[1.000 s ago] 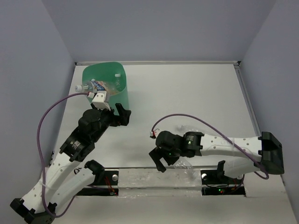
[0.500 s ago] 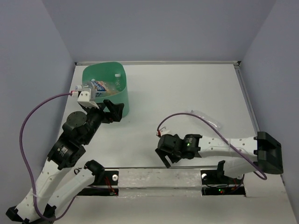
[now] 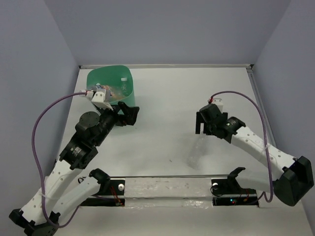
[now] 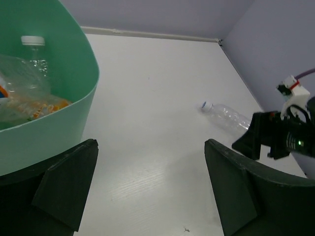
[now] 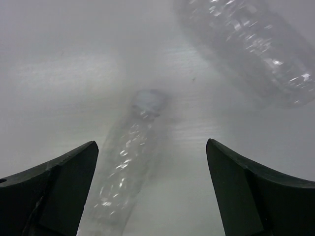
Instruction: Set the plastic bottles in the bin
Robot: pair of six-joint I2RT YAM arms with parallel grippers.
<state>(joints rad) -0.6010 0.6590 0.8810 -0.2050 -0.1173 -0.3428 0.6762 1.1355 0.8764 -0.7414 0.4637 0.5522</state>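
Observation:
The mint-green bin (image 3: 129, 101) stands at the back left and holds several plastic bottles, among them a clear one with a white cap (image 4: 33, 49) and orange ones (image 4: 42, 104). My left gripper (image 3: 128, 114) is open and empty just right of the bin (image 4: 74, 118). Two clear bottles lie on the table at the right. The left wrist view shows one (image 4: 227, 116) lying beside my right gripper (image 3: 204, 127). In the right wrist view a blurred bottle (image 5: 125, 167) lies under the open right gripper (image 5: 151, 147), nearer its left finger. The other (image 5: 251, 54) lies beyond it.
A faint clear bottle shape (image 3: 196, 151) shows on the white table below the right gripper. Grey walls close the table at the back and both sides. A rail (image 3: 167, 186) with both arm bases runs along the near edge. Purple cables loop from both wrists.
My right arm has swung from the front centre out to the right middle of the table. The left arm shifted a little beside the bin, its gripper still open.

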